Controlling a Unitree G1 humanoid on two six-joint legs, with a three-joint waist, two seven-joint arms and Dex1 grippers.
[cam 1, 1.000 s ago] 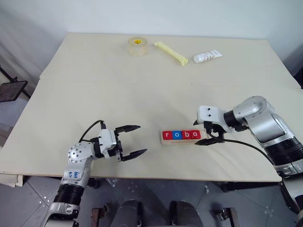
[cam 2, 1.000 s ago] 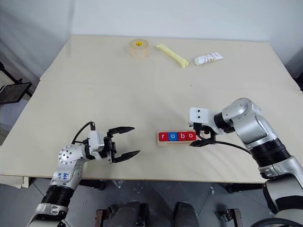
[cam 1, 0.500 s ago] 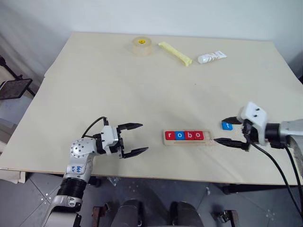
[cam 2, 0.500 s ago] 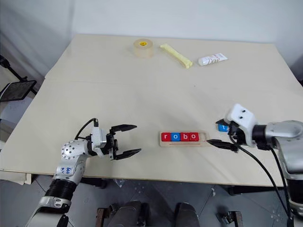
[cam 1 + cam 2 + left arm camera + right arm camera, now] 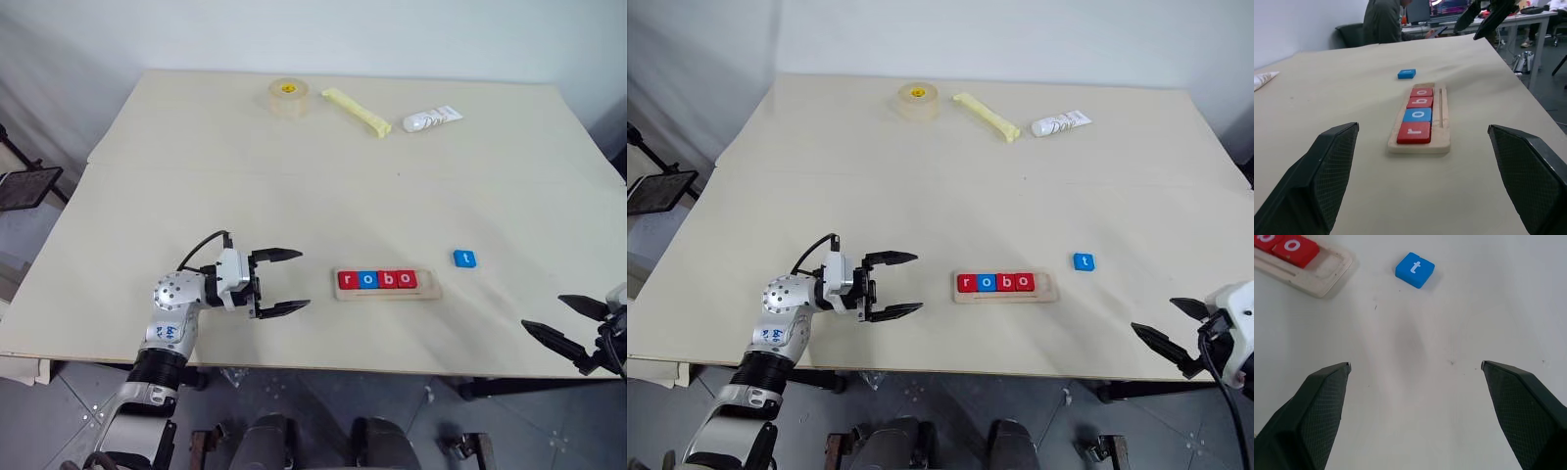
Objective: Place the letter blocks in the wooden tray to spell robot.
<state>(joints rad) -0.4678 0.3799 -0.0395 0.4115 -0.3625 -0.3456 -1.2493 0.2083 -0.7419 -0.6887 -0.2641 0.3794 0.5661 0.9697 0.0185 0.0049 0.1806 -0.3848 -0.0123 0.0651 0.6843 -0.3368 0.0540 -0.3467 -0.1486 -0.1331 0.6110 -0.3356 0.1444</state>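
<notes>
The right gripper is hanging at the table's near edge, by the right corner, its fingers spread wide and holding nothing. The left gripper is hovering over the near edge on the left side, pointing toward the tray, its fingers also spread wide and empty.

The tray is lying near the front edge, about midway along it, with its length running parallel to that edge. Four blocks are sitting in its groove side by side, reading red r, blue o, red b, red o; the slot at the tray's right end is standing bare. The blue t is lying flat on the table, near the tray's right end and a little farther from the front edge.

Along the far edge, a tape roll, a yellow stick and a white tube are lying in a row.
</notes>
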